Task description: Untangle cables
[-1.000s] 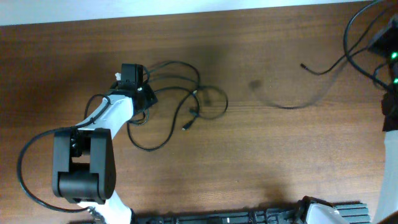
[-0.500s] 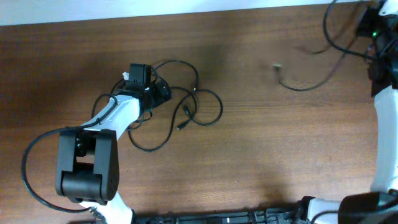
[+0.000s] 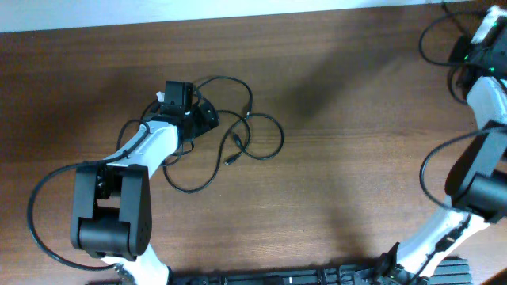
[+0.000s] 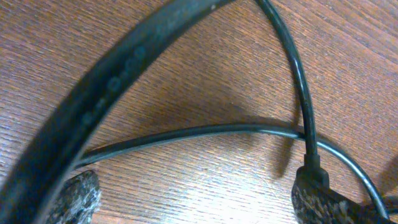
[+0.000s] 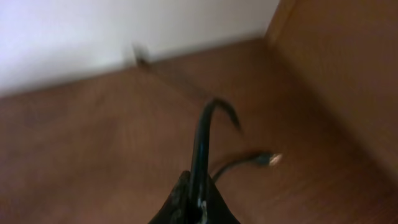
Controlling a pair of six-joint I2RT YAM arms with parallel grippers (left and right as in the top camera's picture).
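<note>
Carried off to the table's far right corner is a lone cable point(image 5: 200, 134), which a second ago trailed over the right half of the table point(image 3: 348, 174); it is pinched between the closed tips of the right gripper point(image 5: 194, 199), and a bright plug end point(image 5: 272, 159) is seen near it. The left gripper point(image 4: 199, 202) has opened and shifted slightly right; its fingers point(image 4: 79, 196) are spread wide, low over the wood, with a thin strand passing between them unclamped. The cable bundle point(image 3: 252, 136) is laid in loose loops left of centre, just beside that gripper.
</note>
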